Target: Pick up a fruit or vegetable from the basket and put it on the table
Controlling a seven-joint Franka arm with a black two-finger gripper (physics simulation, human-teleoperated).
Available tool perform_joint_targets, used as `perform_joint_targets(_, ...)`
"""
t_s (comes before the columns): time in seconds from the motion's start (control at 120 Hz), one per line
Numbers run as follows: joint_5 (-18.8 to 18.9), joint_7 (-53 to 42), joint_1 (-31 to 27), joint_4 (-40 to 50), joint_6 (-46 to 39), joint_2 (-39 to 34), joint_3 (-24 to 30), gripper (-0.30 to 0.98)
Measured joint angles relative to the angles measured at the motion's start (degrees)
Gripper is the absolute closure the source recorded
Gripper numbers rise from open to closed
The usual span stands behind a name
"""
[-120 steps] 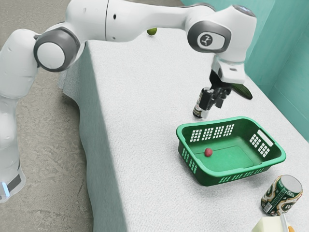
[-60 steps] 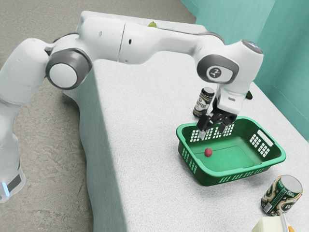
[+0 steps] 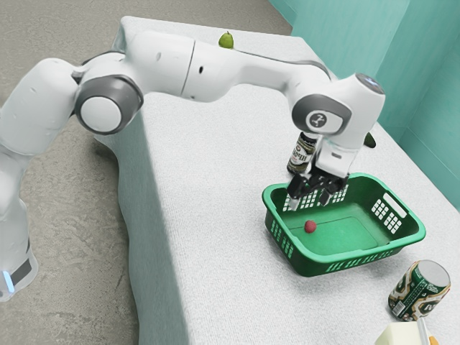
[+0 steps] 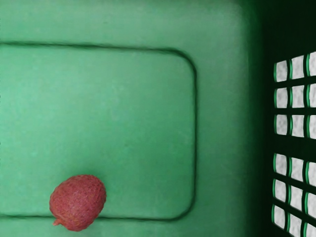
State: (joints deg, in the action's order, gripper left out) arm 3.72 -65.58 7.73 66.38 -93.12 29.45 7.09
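My gripper [image 3: 310, 201] hangs spread over the basket [image 3: 345, 233]; lychee [image 4: 77, 202] on its floor, room btwn it & gridded wall [image 4: 306, 142].

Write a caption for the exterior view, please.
Open jaws above the green basket, where a small red fruit lies.

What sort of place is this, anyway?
Probably a robot practice room, rendered by a simulator: a white robot arm reaches over a cloth-covered table holding a green basket, near plain teal walls.
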Motion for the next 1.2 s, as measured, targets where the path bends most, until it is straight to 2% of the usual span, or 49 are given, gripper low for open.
perform_joint_targets(0.158, -0.15, -1.15, -0.44, -2.74, -1.69, 3.03, 0.24, 0.0)
perform_joint_targets(0.458, 0.06, -2.6, -1.03, -2.73, -4.74, 6.48, 0.05, 0.0)
perform_joint_targets(1.2, 0.72, -3.87, -1.3, 0.99, -8.49, 7.1, 0.03, 0.0)
